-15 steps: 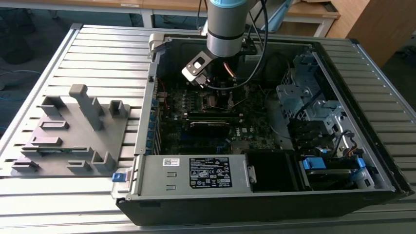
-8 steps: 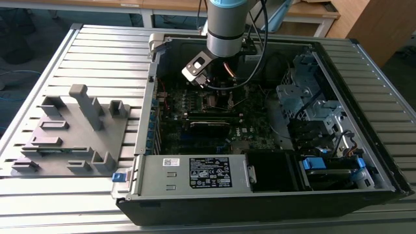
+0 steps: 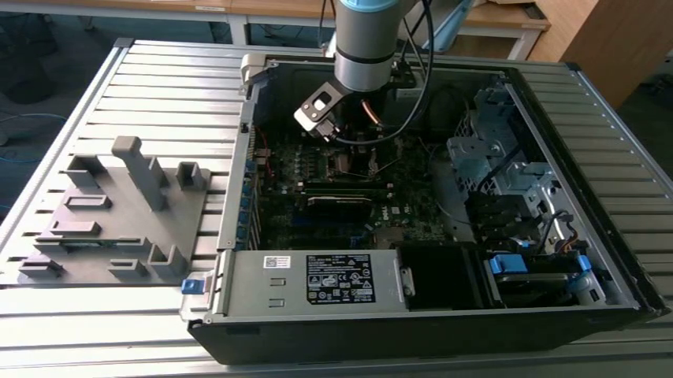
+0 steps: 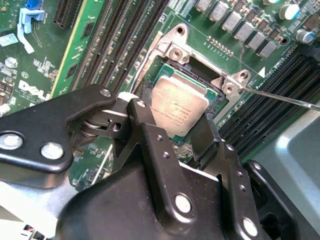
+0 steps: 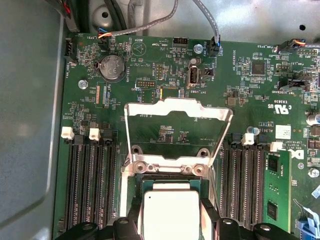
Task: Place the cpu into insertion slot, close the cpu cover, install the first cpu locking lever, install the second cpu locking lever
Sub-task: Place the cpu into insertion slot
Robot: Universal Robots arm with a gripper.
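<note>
The cpu (image 4: 181, 101) is a silver-topped square chip lying in the insertion slot (image 4: 197, 67), whose dark recess and metal rim show around it. My gripper (image 4: 170, 120) stands right over it, with a black finger against each of two opposite sides of the chip (image 5: 171, 212). The cpu cover (image 5: 177, 107), a thin metal frame with a square window, stands swung open behind the socket. A thin wire locking lever (image 4: 282, 98) sticks out sideways from the socket's corner, unlatched. In the exterior view the gripper (image 3: 352, 151) is down inside the open computer case over the motherboard (image 3: 326, 213).
Long black memory slots (image 5: 90, 185) flank the socket, with a green memory stick (image 5: 274, 192) in one. Cables (image 5: 150, 22) and a coin battery (image 5: 112, 67) lie beyond the cover. A drive cage (image 3: 505, 157), a power supply (image 3: 315, 279) and a grey fixture (image 3: 116, 213) surround the board.
</note>
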